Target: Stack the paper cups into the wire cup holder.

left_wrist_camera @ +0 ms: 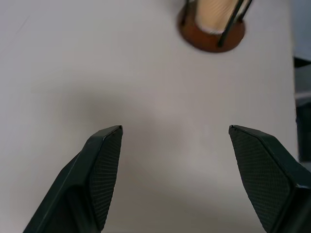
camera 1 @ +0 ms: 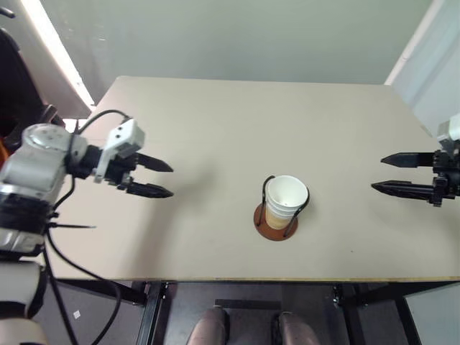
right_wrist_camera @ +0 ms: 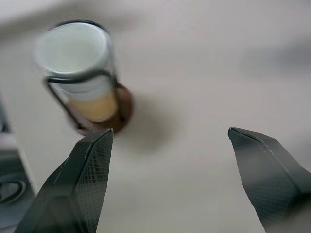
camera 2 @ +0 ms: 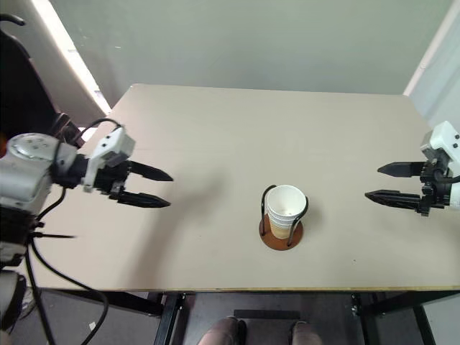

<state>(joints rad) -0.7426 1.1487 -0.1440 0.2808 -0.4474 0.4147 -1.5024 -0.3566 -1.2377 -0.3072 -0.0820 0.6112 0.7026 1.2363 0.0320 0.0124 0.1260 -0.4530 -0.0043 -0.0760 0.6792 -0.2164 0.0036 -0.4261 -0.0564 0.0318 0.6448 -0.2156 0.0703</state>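
Keeping the left gripper (camera 1: 161,178) and right gripper (camera 1: 394,173) wide and empty, I am holding both well clear of the yellowish-tan paper cups (camera 1: 286,201) nested in the black wire cup holder (camera 1: 277,220) mid-desk (camera 1: 215,129), avoiding any nudge.

A pale beige table (camera 1: 215,129) with a matte, plain top carries the things. Directly on it, toward the 6 o'clock part of the top and near its front edge, stands the wire cup holder (camera 1: 276,221), its round reddish-brown base flat on the surface, with the paper cups (camera 1: 286,201) nested upright inside.
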